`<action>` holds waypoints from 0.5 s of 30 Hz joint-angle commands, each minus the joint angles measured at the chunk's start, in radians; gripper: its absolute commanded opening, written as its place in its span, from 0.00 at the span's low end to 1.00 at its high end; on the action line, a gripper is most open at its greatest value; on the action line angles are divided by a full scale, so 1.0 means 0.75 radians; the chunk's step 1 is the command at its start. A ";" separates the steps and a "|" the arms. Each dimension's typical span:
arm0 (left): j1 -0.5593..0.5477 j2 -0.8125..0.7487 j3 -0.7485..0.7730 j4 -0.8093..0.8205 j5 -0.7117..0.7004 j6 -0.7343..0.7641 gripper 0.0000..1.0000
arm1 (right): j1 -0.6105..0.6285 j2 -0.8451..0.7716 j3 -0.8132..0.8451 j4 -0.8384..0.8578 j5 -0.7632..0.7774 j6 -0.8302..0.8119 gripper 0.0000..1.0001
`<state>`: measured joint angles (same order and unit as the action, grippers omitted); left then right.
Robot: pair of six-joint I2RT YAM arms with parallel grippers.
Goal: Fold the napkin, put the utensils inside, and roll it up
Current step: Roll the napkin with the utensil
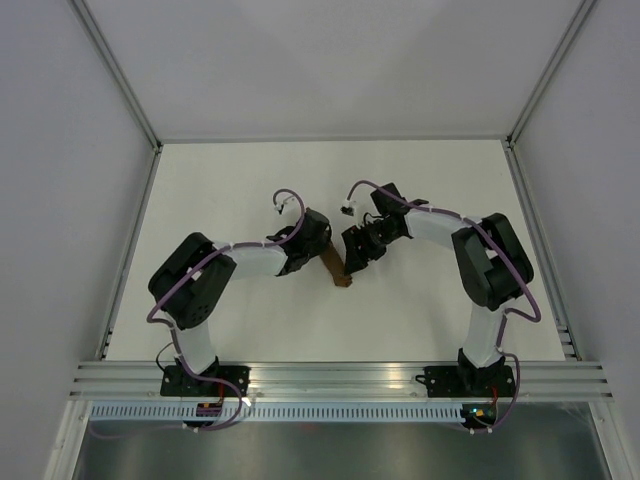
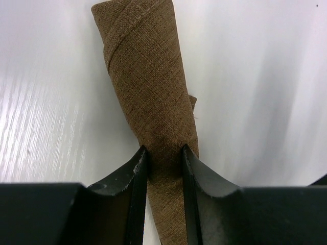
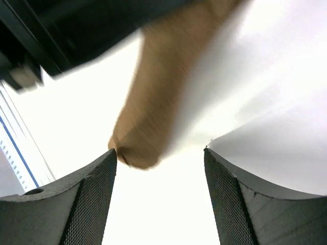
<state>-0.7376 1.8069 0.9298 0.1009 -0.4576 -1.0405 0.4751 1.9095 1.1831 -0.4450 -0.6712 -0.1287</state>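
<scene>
At the middle of the white table, between the heads of the two arms, I see the napkin as a narrow brown roll.

Left wrist view: the left gripper is clamped on the roll. Its two fingers press the cloth from either side, partway along the roll. Part of the napkin runs away from the camera, with a slanting fold edge across the wrap at its far end. I cannot tell whether the roll rests on the surface or is held just above it.

Right wrist view: the right gripper has its fingers well apart and holds nothing. One end of the napkin sits just ahead of the gap, next to one fingertip. The picture is blurred and I cannot confirm contact.
</scene>
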 commanded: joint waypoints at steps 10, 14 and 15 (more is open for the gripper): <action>0.133 0.248 0.408 -0.361 0.381 0.747 0.26 | -0.326 -0.206 0.140 -0.196 -0.095 -0.102 0.75; 0.139 0.319 0.566 -0.500 0.365 0.855 0.28 | -0.447 -0.259 0.175 -0.229 -0.122 -0.141 0.76; 0.139 0.327 0.591 -0.525 0.357 0.868 0.29 | -0.466 -0.265 0.177 -0.235 -0.126 -0.157 0.76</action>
<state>-0.6376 2.0052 1.3125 -0.1356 -0.2016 -0.5419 0.1684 1.7615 1.2774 -0.5762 -0.7265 -0.2104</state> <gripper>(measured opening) 0.330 0.755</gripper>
